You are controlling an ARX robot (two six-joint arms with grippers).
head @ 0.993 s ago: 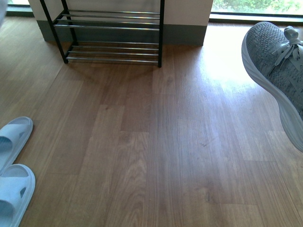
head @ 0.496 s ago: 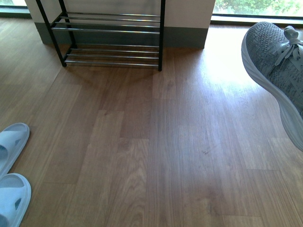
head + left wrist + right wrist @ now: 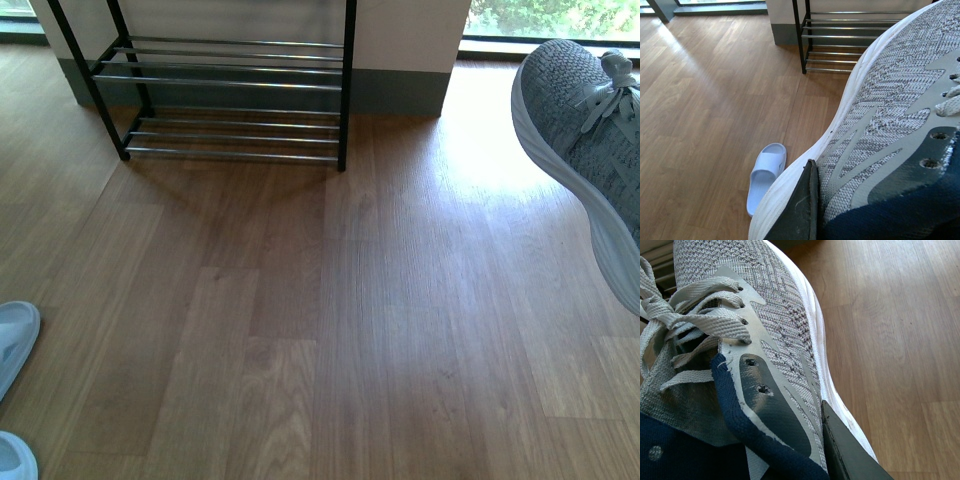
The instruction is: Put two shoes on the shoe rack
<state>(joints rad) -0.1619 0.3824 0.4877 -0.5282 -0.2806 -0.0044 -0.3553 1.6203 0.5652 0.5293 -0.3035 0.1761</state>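
Front view shows the shoe rack [image 3: 230, 95] larger and lower in frame than a second ago, with the pale slippers [image 3: 12, 345] sliding off the left edge: the robot is closing in, nothing shelved yet. Left gripper [image 3: 810, 212] clamps the left-hand sneaker [image 3: 890, 100] and right gripper [image 3: 840, 450] the right-hand sneaker [image 3: 780, 325], one dark finger outside each side wall, its partner hidden. Both shoes hang above the floor [image 3: 330, 300], short of the rack.

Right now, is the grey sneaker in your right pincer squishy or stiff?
The grey sneaker looks knit, so its top probably gives softly. Its thick white sole likely keeps the bottom firm. The loose laces may dangle and snag.
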